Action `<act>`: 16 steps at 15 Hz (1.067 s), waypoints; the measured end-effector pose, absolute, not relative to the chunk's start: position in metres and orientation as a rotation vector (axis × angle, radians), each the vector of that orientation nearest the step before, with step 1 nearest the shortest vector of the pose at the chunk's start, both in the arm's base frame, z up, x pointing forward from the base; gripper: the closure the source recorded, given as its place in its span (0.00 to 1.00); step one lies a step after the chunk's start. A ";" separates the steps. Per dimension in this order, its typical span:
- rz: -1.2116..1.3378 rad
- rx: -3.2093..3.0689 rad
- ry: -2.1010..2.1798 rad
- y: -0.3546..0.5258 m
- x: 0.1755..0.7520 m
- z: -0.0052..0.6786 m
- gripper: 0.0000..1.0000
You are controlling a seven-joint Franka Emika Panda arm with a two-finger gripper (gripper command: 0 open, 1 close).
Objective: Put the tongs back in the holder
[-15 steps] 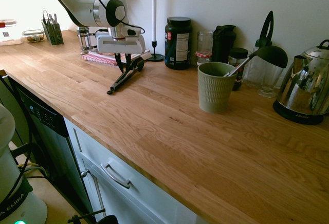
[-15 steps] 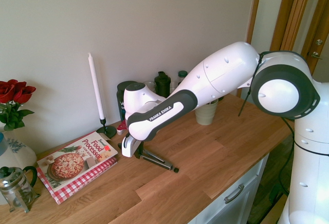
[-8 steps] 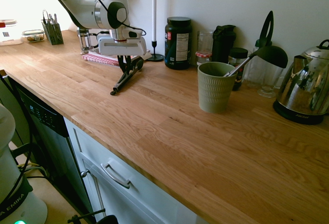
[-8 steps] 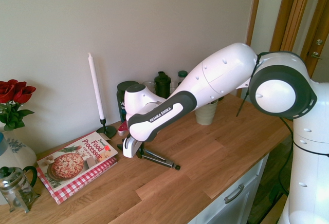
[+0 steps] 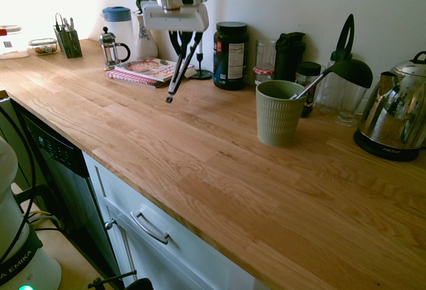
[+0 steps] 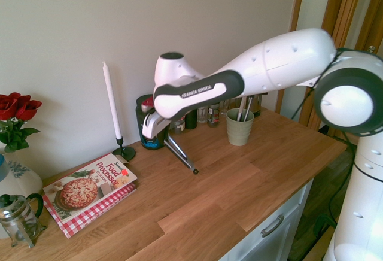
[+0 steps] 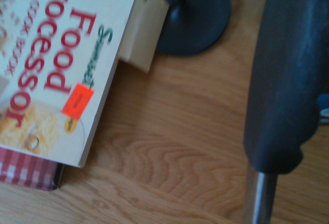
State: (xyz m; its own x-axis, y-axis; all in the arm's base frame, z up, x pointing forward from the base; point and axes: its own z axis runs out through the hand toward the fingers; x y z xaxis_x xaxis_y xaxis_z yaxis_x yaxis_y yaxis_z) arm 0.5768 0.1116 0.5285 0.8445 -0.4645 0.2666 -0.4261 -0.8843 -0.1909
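The largest thing is the oak-coloured wooden worktop (image 5: 219,150), with pale cabinet fronts (image 5: 166,230) below its front edge. Over it reaches the white robot arm (image 6: 275,60) with dark grey bands.

Next in bulk come the shiny steel kettle (image 5: 396,107) with a black base, and the black cylindrical tub (image 5: 231,57) with a printed label, standing near the wall. The pale cookbook (image 6: 90,183) with a pizza on its cover lies on a red-and-white checked book (image 6: 99,212). Just beside them, a tall white candle (image 6: 111,99) rises from a black candlestick (image 6: 124,152).

The sage-green ribbed utensil pot (image 5: 278,116), the holder, stands upright on the worktop, smooth at the rim. A black ladle (image 5: 351,72) leans out of it, its rounded bowl outside the rim.

The long, slim black-and-metal tongs (image 5: 180,74) are outside the holder, well apart from it, hanging aslant under the claw between the tub and the books. Their two narrow arms lie nearly together, with a metallic shine along them and a small dark tip at the lower end. In the wrist view a dark matte section with a scalloped edge meets a bright metal shaft.

Smallest is the claw, the black-fingered gripper (image 5: 184,37): clenched, grasping the tongs.
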 end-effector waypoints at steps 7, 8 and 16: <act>-0.770 -2.684 1.041 -0.032 0.546 0.627 1.00; -0.828 -2.644 1.109 -0.052 0.542 0.634 1.00; -1.308 -2.310 1.607 -0.166 0.518 0.628 1.00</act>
State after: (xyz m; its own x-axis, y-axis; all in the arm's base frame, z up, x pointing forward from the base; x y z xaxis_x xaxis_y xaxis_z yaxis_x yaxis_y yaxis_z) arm 0.5177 -0.1663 0.6279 0.1083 -0.7869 0.6075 -0.7546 -0.4629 -0.4651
